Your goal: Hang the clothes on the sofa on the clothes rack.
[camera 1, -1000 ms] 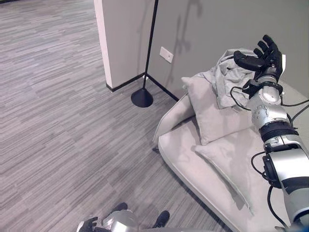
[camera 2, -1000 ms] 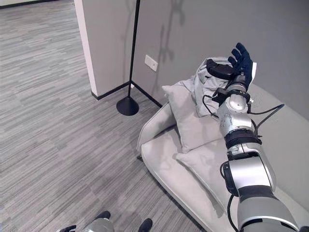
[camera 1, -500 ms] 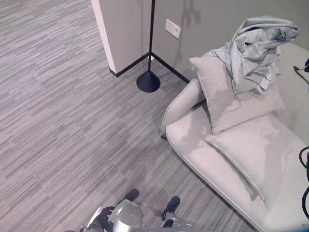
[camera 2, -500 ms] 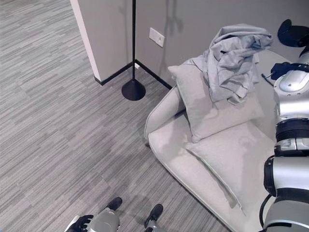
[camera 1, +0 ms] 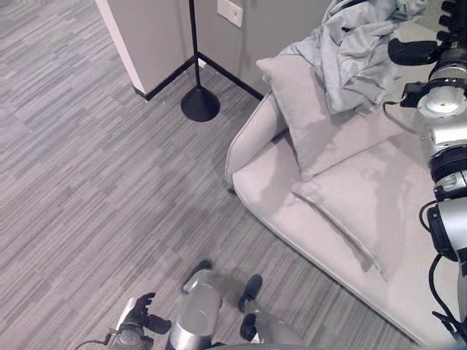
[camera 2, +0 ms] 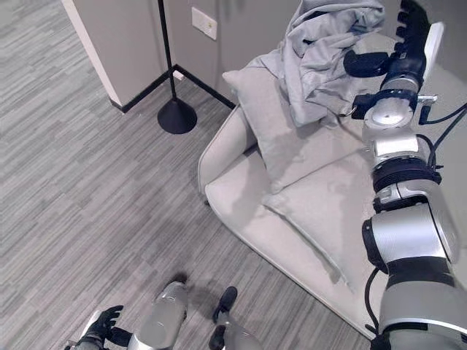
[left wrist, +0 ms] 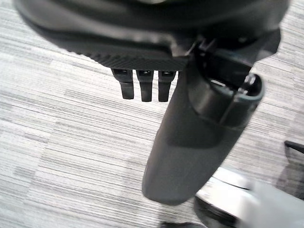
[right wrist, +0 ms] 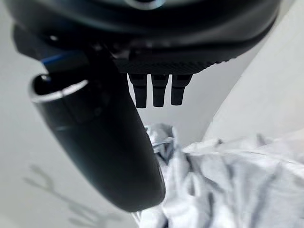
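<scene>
Grey cloth, a crumpled garment [camera 2: 325,51], lies piled at the back of the sofa [camera 2: 241,211], on top of the upright cushion [camera 2: 281,138] that leans against the backrest near the sofa's left arm. A second cushion [camera 2: 321,219] lies flat on the seat, in front of the upright one and touching it. The right hand [camera 2: 405,40] is raised just beside the garment, on its right side, with the fingers straight and spread and the thumb [camera 2: 365,63] reaching toward the cloth; it holds nothing, and I cannot tell if the thumb touches the fabric. In the right wrist view the thumb [right wrist: 102,142] and the fingertips [right wrist: 159,92] stand well apart, and the folds of the garment [right wrist: 223,185] show close past them. On the wood-patterned floor [camera 1: 87,182], the black round base of a stand [camera 1: 200,103] sits by the wall corner, well apart from the left end of the sofa, and its thin pole rises along the wall. The left hand [camera 1: 137,317] hangs low over the floor with its fingers loosely bent, and it is empty; the left wrist view shows its fingertips [left wrist: 142,88] over the floor.
</scene>
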Tool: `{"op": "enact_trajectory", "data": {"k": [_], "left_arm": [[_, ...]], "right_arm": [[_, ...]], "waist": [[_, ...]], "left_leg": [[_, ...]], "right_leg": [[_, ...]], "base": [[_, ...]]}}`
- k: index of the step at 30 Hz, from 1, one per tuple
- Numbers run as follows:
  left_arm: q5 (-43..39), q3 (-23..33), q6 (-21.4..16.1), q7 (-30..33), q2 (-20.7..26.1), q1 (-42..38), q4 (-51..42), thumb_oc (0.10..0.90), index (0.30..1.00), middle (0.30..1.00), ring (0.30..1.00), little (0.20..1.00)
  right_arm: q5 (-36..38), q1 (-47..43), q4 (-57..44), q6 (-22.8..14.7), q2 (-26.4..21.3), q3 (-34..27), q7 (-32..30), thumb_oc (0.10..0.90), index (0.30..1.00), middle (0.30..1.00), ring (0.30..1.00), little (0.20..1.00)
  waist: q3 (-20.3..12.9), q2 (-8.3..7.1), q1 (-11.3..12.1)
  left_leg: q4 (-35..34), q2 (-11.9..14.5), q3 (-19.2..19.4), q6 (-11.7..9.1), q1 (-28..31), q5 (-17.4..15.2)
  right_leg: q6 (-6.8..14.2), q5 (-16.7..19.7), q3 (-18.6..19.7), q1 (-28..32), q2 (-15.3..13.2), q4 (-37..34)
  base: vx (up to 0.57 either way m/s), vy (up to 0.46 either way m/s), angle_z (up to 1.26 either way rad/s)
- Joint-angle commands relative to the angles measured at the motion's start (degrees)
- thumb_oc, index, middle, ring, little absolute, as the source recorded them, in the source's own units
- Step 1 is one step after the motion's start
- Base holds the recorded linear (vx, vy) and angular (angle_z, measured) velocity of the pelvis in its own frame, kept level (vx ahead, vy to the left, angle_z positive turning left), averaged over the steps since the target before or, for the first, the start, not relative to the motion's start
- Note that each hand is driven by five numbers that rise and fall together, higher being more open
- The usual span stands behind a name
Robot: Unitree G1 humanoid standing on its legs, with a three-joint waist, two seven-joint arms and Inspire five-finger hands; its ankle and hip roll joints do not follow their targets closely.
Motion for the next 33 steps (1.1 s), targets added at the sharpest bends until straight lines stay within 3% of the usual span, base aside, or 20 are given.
{"op": "enact_trajectory", "data": {"k": [1,2,3,7,9,10,11,12,14,16,17,19,22,33], "left_arm": [[5.27,-1.86,0.55,2.06,1.15,6.72,4.62,0.8,0.9,0.9,0.9,0.9],[5.36,-2.08,0.99,1.21,1.42,6.13,4.99,0.8,0.9,0.9,0.9,0.9],[5.55,1.31,1.72,0.93,1.23,5.6,7.04,0.8,0.9,0.9,0.9,0.9],[5.61,2.86,1.61,1.49,3.0,4.82,4.73,0.8,0.9,0.9,0.9,0.9],[4.93,3.16,1.63,1.24,3.23,4.54,3.21,0.8,0.9,0.9,0.9,0.9],[4.92,3.08,1.65,1.23,3.33,4.57,3.18,0.8,0.9,0.9,0.9,0.9],[3.59,3.82,1.43,1.12,2.87,3.58,1.94,0.8,0.9,0.9,0.9,0.9],[3.57,3.78,1.44,1.11,2.97,3.59,1.95,0.8,0.9,0.9,0.9,0.9],[4.35,1.8,0.81,0.47,2.04,3.24,1.36,0.8,0.9,0.9,0.9,0.9],[5.47,1.39,0.76,0.94,2.1,3.74,1.23,0.8,0.9,0.9,0.9,0.9],[6.06,0.83,0.98,0.41,0.89,4.62,1.88,0.8,0.9,0.9,0.9,0.9],[3.59,2.26,1.34,-0.55,-0.48,5.28,3.61,0.8,0.9,0.9,0.9,0.9],[2.37,3.69,2.17,-1.08,-1.97,6.24,6.18,0.8,0.9,0.9,0.9,0.9],[-1.42,6.6,3.06,-2.13,-3.16,6.79,7.17,0.8,0.9,0.9,0.9,0.9]], "right_arm": [[-5.21,-0.81,-9.92,-3.71,-6.23,-7.52,-6.94,0.8,0.9,0.9,0.9,0.9],[-6.56,2.98,-14.26,-3.88,-7.51,-11.72,-8.66,0.8,0.9,0.9,0.9,0.9],[-14.15,13.72,-25.63,-2.27,-7.59,-21.94,-12.0,0.8,0.9,0.9,0.9,0.9],[-22.91,20.54,-35.0,-0.74,-7.6,-28.1,-15.5,0.8,0.9,0.9,0.9,0.9],[-26.57,26.01,-40.27,0.37,-5.66,-32.14,-16.17,0.8,0.9,0.9,0.9,0.9],[-26.65,26.38,-40.52,0.46,-5.58,-32.46,-16.13,0.8,0.9,0.9,0.9,0.9],[-27.44,29.66,-44.33,0.81,-4.35,-33.84,-15.22,0.8,0.9,0.9,0.9,0.9],[-27.42,29.99,-44.58,0.88,-4.26,-34.15,-15.12,0.8,0.9,0.9,0.9,0.9],[-26.29,31.26,-43.33,1.07,-4.08,-34.05,-14.53,0.8,0.9,0.9,0.9,0.9],[-25.16,31.77,-43.16,0.65,-2.76,-33.24,-12.76,0.8,0.9,0.9,0.9,0.9],[-21.27,32.8,-40.99,-0.12,-1.8,-31.8,-10.37,0.8,0.9,0.9,0.9,0.9],[-16.94,33.55,-38.63,-1.01,-0.63,-29.52,-7.35,0.8,0.9,0.9,0.9,0.9],[-14.41,35.26,-37.23,-0.25,2.15,-26.48,-2.68,0.8,0.9,0.9,0.9,0.9],[-5.06,43.74,-41.96,-2.31,9.69,-26.11,3.46,0.8,0.9,0.9,0.9,0.9]], "waist": [[-7.51,-1.32,3.28],[-8.9,-2.19,2.68],[-11.45,-2.97,0.16],[-12.12,0.08,-2.67],[-12.05,1.3,-3.75],[-12.08,1.21,-3.67],[-12.01,1.19,-5.77],[-12.13,1.24,-5.74],[-12.14,0.09,-6.27],[-12.55,-0.34,-6.13],[-13.82,-1.42,-5.99],[-14.67,-1.84,-6.3],[-15.24,-1.88,-6.98],[-15.47,-1.81,-8.25]], "left_leg": [[-8.36,1.59,1.56,3.61,8.93,8.8],[-6.38,-0.2,1.08,4.27,8.56,8.79],[-7.51,-1.38,1.22,5.94,14.17,7.64],[-11.35,-0.76,0.56,8.51,22.45,7.48],[-13.11,0.19,0.02,8.97,25.47,7.43],[-13.23,0.22,0.01,8.95,25.52,7.49],[-14.9,0.44,-0.35,8.38,27.93,7.03],[-14.92,0.66,-0.39,8.33,27.97,6.91],[-15.1,0.1,0.69,7.65,27.48,6.42],[-15.1,-0.1,0.86,7.46,28.43,5.8],[-15.1,0.2,1.64,7.0,28.97,4.5],[-15.1,0.76,1.89,6.29,28.62,4.35],[-15.1,1.87,1.89,5.4,28.2,4.59],[-15.1,3.7,1.09,3.82,27.07,5.29]], "right_leg": [[7.54,-8.91,4.46,12.93,-1.39,2.08],[7.69,-10.22,3.35,13.3,-3.3,4.0],[8.41,-9.27,3.76,12.31,-7.39,13.88],[7.73,-1.54,3.12,8.8,-10.97,30.62],[8.05,-1.11,3.16,5.43,-10.92,34.78],[8.04,-1.15,3.16,5.39,-10.92,34.86],[8.45,-3.72,4.29,2.47,-8.17,27.34],[8.37,-3.53,4.13,2.84,-7.91,26.67],[9.58,-5.37,4.27,5.99,-6.61,14.14],[9.4,-4.6,3.8,8.08,-6.5,11.08],[9.75,-3.87,3.98,10.55,-5.77,5.64],[9.62,-2.15,5.33,11.22,-4.83,2.37],[9.03,-1.51,6.26,11.84,-3.67,0.47],[7.89,-2.51,5.84,11.17,-1.74,0.46]], "base": [[0.37,0.274,-1.07],[0.67,0.45,-1.14],[0.64,0.48,-0.32],[0.29,0.287,0.37],[0.09,0.087,-0.15],[0.13,-0.056,-0.08],[0.11,-0.077,-0.08],[0.16,-0.131,-0.02],[0.06,-0.113,-0.08],[0.07,-0.07,-0.08],[0.1,-0.11,-0.03],[0.07,-0.12,-0.09],[0.02,-0.098,-0.23],[0.0,-0.074,-0.04]]}}
